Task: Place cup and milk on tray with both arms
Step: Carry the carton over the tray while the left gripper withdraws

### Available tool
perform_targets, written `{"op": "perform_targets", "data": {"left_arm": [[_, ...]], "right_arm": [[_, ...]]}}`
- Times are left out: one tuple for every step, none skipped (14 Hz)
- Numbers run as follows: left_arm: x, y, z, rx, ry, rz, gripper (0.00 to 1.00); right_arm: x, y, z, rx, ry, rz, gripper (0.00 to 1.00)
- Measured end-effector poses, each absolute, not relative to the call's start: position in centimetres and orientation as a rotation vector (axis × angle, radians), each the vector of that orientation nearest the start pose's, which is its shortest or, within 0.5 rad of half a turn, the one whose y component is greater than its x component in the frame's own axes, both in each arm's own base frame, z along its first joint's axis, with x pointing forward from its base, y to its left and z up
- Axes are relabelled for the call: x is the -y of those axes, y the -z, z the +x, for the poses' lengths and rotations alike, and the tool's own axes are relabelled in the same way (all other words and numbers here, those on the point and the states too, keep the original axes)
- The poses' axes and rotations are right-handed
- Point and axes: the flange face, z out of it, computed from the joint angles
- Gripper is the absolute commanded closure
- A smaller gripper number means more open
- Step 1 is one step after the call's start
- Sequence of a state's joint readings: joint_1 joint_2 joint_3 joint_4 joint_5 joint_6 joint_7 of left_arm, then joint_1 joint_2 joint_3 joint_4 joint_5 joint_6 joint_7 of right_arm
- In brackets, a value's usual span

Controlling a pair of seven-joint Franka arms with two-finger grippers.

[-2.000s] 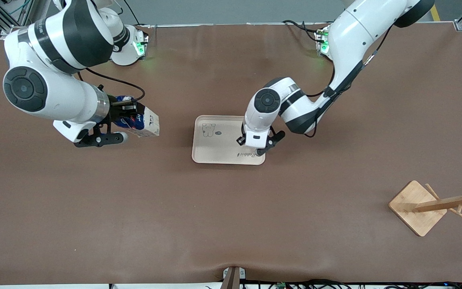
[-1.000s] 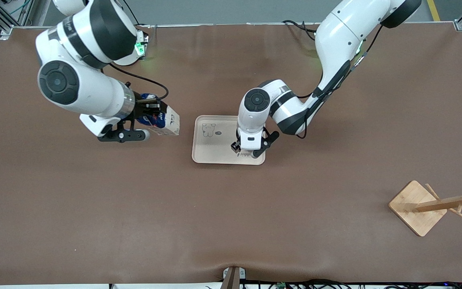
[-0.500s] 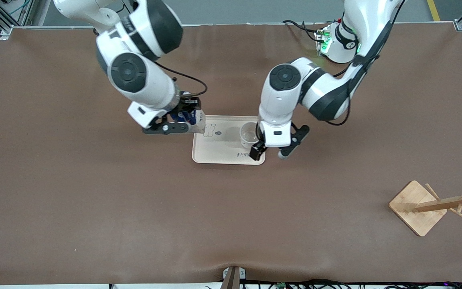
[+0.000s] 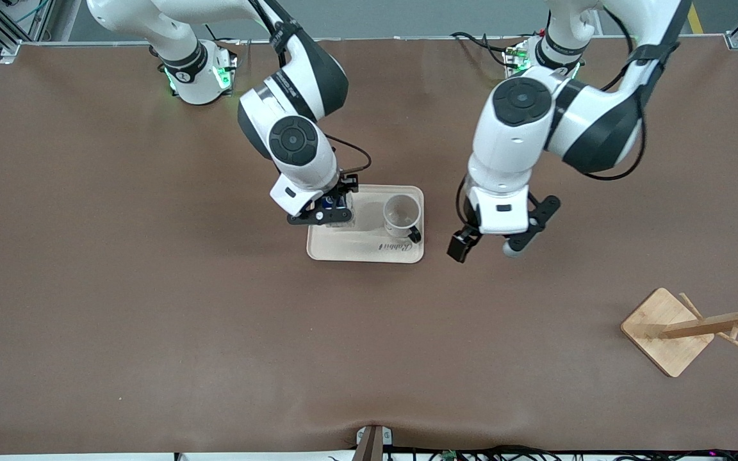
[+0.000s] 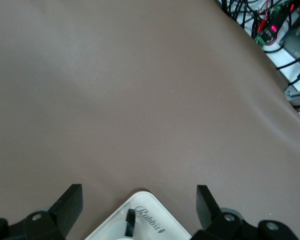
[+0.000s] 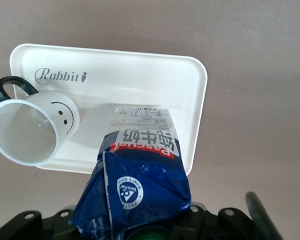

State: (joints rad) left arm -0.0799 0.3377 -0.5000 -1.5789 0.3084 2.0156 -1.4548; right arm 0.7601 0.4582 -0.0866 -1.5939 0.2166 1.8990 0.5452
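Wooden rack, apparently tipped over, near table's left-arm end.

Your right gripper, once well off toward the right arm's end of the table, now holds the milk over the tray, your left gripper now open and up off the cup, which stands uncovered on the tray.

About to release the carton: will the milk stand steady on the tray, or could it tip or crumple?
The milk is held by the right gripper over the tray; its creased paper walls probably dent under a hard squeeze. Tall for its base, it may tip if nudged toward the cup.
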Motion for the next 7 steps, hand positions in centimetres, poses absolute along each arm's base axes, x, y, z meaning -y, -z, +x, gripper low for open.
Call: {"op": "perform_targets", "data": {"left_arm": [[30.0,-49.0,59.3,1.213,0.283,-2.937,0.0],[28.4,-50.3,59.8,1.177,0.276,-2.949,0.0],[26.6,-51.5,60.3,1.134,0.276,-2.963,0.0],[24.8,-52.5,60.6,1.095,0.276,-2.976,0.0],[23.0,-53.5,60.9,1.059,0.275,-2.991,0.0],[21.3,-54.3,61.1,1.025,0.269,-3.007,0.0],[19.7,-55.1,61.2,0.983,0.264,-3.019,0.0]], "right_arm": [[-43.1,-35.5,50.4,0.074,-0.334,-3.079,1.0],[-43.0,-35.3,50.4,0.072,-0.338,-3.08,1.0],[-43.0,-35.1,50.3,0.071,-0.342,-3.082,1.0],[-42.9,-34.8,50.3,0.071,-0.348,-3.085,1.0],[-43.0,-34.5,50.3,0.07,-0.348,-3.086,1.0],[-43.1,-34.1,50.4,0.068,-0.338,-3.084,1.0],[-43.3,-33.4,50.5,0.068,-0.322,-3.082,1.0]]}}
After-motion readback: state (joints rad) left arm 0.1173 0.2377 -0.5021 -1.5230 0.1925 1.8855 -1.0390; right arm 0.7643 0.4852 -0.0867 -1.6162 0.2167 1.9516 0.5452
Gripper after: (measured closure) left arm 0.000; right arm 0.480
